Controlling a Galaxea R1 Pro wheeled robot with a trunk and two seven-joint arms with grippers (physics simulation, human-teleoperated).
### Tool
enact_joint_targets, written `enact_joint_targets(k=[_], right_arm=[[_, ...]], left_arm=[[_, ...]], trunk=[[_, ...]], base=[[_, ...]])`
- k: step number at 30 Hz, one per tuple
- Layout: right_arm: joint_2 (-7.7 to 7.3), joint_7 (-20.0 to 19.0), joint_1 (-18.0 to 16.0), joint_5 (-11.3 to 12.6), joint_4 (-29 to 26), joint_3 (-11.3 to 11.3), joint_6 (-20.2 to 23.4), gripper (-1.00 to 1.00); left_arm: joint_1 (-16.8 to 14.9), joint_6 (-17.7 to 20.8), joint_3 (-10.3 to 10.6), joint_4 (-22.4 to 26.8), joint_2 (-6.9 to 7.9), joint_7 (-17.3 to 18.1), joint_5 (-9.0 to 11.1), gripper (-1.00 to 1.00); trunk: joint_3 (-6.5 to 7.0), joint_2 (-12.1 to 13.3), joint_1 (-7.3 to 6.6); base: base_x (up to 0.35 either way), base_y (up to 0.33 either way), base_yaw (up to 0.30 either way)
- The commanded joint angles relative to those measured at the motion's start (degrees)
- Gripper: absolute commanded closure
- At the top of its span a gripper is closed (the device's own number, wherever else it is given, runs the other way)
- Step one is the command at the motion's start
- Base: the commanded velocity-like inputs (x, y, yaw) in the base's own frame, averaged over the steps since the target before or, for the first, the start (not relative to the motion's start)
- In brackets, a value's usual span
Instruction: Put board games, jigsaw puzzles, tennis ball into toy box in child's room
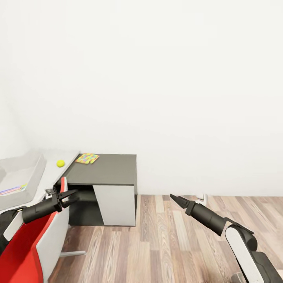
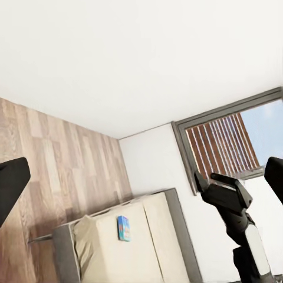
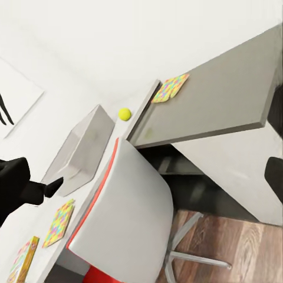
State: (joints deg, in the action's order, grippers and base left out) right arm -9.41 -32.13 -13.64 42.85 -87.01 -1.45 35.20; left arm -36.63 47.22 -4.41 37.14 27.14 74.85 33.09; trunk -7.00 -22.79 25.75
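Observation:
The grey toy box (image 1: pixel 23 173) stands on the pale table (image 1: pixel 53 175) at the left, with a colourful flat piece (image 1: pixel 11 190) lying in it. Just past it rests the tennis ball (image 1: pixel 60 163). One jigsaw puzzle (image 1: pixel 87 158) lies on the dark cabinet top. My left gripper (image 1: pixel 67 197) hovers open and empty over the red chair, short of the table edge. Over the floor to the right, my right gripper (image 1: pixel 175 198) is open and empty. The right wrist view shows the toy box (image 3: pixel 82 147), tennis ball (image 3: pixel 124 114), both puzzles (image 3: pixel 170 87) (image 3: pixel 59 223) and a colourful flat box (image 3: pixel 22 260). On the bed (image 2: pixel 147 247) lies a blue board game (image 2: pixel 123 228).
A red chair (image 1: pixel 27 251) with a pale back is pushed in under the table, right below my left arm. The dark cabinet (image 1: pixel 106 173) has an open recess and a pale door. Wood plank floor (image 1: pixel 165 243) spreads to the right. A white wall stands behind.

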Motion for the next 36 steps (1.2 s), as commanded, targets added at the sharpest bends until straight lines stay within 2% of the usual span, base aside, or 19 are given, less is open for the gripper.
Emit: enact_joint_targets(k=[1,36], right_arm=[[0.01,-0.02,-0.07,0.32,0.0,-0.05,0.46,-1.0],[-0.07,-0.1,-0.07,0.37,0.0,-0.14,0.46,-1.0]], left_arm=[[-0.02,0.23,0.01,0.03,0.03,0.09,0.2,-1.0],[-0.02,-0.32,0.05,0.01,0.02,0.06,0.2,-1.0]], trunk=[[-0.12,-0.12,0.03],[-0.12,-0.12,0.03]], base=[[-0.004,0.0,-0.285],[0.0,0.0,-0.285]])
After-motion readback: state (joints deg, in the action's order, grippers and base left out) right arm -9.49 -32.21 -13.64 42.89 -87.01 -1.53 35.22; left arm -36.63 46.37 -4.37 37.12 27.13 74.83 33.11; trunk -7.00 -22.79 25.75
